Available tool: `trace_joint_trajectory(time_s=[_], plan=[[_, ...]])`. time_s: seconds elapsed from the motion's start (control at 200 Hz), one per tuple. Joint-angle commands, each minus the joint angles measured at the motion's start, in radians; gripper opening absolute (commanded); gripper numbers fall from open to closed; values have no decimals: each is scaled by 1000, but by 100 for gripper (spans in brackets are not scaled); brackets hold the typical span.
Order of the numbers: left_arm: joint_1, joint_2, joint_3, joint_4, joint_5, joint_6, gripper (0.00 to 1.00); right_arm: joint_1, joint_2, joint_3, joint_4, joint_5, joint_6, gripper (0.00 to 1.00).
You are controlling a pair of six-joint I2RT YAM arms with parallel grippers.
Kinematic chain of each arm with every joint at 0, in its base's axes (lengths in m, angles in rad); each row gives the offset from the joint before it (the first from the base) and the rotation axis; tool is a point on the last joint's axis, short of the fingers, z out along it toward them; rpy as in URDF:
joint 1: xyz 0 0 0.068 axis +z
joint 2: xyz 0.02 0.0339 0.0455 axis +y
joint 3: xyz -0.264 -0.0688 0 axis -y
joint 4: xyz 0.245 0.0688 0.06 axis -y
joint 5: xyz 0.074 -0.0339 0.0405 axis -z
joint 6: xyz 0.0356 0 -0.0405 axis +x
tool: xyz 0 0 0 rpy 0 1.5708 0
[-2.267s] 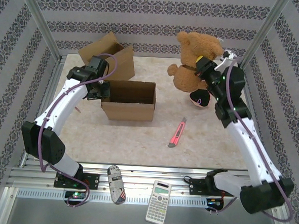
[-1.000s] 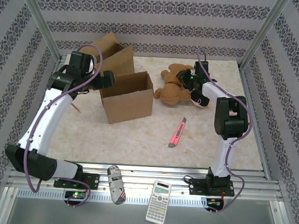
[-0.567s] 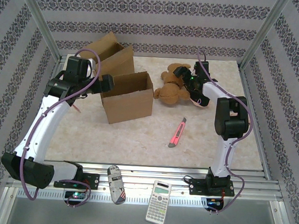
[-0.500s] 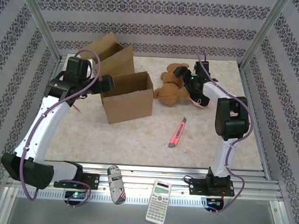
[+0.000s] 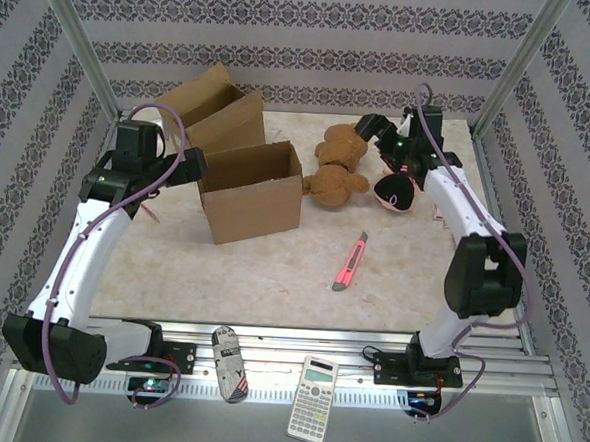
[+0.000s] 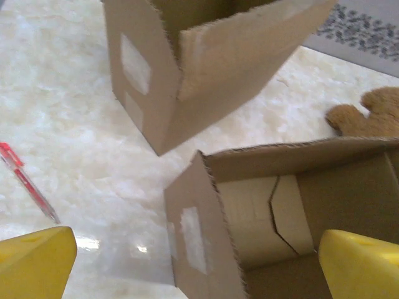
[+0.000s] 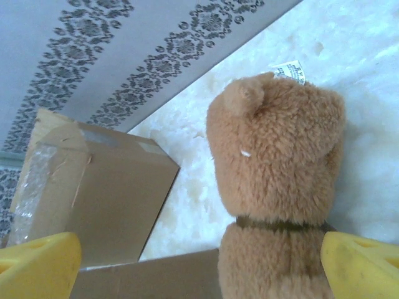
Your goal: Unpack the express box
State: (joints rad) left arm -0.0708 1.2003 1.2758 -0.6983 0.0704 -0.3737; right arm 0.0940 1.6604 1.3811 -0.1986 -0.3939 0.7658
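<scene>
Express box (image 5: 252, 193) sat open-topped, left of centre on the pale desk (image 5: 271, 280), slightly skewed. In the left wrist view its interior (image 6: 262, 212) looked bare, with only the flaps showing. Second cardboard box (image 5: 217, 111) stood just behind it toward the back left, also open.

Left hand (image 5: 191, 169) hovered at the express box's left upper edge, released. Its yellow fingertips (image 6: 34, 261) were spread wide at the frame corners with nothing between them. A red pen (image 6: 28, 187) lay on the desk left of the box.

Teddy bear (image 5: 335, 166) lay on the desk just right of the express box, apart from it. Right hand (image 5: 373, 128) hung above and behind the bear's head, released and gripping nothing. From its wrist camera the bear (image 7: 274, 187) showed between the parted fingertips (image 7: 365, 268), with a white tag (image 7: 287, 70) at its ear.

A black-and-pink heart cushion (image 5: 395, 192) lay beside the bear, and a red box cutter (image 5: 350, 261) lay nearer the front. A calculator (image 5: 313, 384) rested on the front rail.
</scene>
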Motion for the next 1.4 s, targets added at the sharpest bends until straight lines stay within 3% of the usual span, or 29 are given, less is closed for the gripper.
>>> trace_joint_trajectory(time_s=[0.0,0.135,0.26,0.475,0.65,0.809,0.904,0.949,1.114,1.214,1.294,1.394], plan=[[47,-58,-118,195,-37,10,100,-8,-116,-64,-49,46,-95,98],[105,-123,-323,471,-62,2,100,-8,-292,-193,-51,159,-209,98],[121,-145,-487,687,-168,23,100,-11,-461,-342,-26,294,-330,98],[130,-39,-770,1141,-244,157,100,-8,-710,-693,164,508,-589,98],[134,114,-894,1400,-218,229,100,-21,-695,-867,284,522,-682,98],[133,292,-1012,1783,-140,271,100,-22,-634,-1098,702,507,-721,98],[132,378,-1032,1886,-65,288,100,-43,-547,-1193,970,519,-730,98],[132,433,-1043,2002,-26,307,100,-65,-522,-1192,1009,494,-716,98],[132,404,-999,1875,57,333,100,-109,-307,-1129,1169,385,-710,98],[132,391,-960,1779,99,351,100,-119,-87,-1107,1398,347,-698,98],[132,389,-940,1739,109,354,100,-128,-160,-1057,1167,350,-699,98],[132,391,-923,1713,81,343,100,-128,-127,-1044,1187,335,-696,98]])
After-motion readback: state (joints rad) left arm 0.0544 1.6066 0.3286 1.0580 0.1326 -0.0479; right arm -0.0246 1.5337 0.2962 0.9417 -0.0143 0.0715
